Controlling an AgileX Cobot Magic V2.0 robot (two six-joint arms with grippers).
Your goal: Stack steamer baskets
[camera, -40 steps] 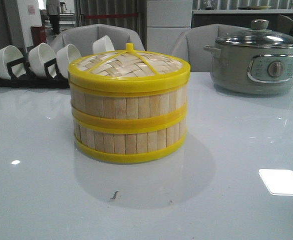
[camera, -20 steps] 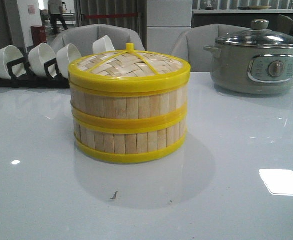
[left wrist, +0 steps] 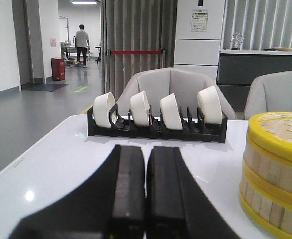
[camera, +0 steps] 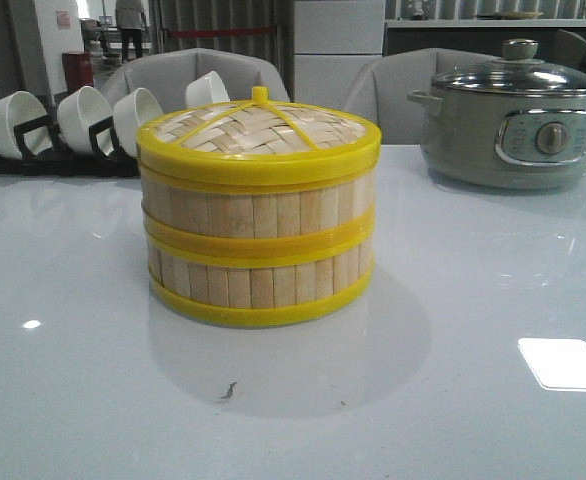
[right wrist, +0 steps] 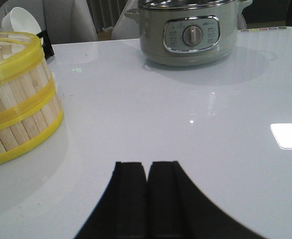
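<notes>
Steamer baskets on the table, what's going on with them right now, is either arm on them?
Nothing is being handled. The two steamer baskets sit stacked one on the other on the white table, with the woven lid on top. The left gripper and right gripper are both shut and empty, each held off to its own side of the stack, touching nothing. A bowl rack and a grey-green electric pot stand behind.

The woven lid (camera: 258,130) hides the insides of the stacked steamer baskets (camera: 258,255). In the wrist views the picture edges cut the stack: its right side on the left wrist, its left side on the right. The electric pot (camera: 513,120) runs past the front view's right edge. The pot's panel markings (right wrist: 192,35) are too small to read.
</notes>
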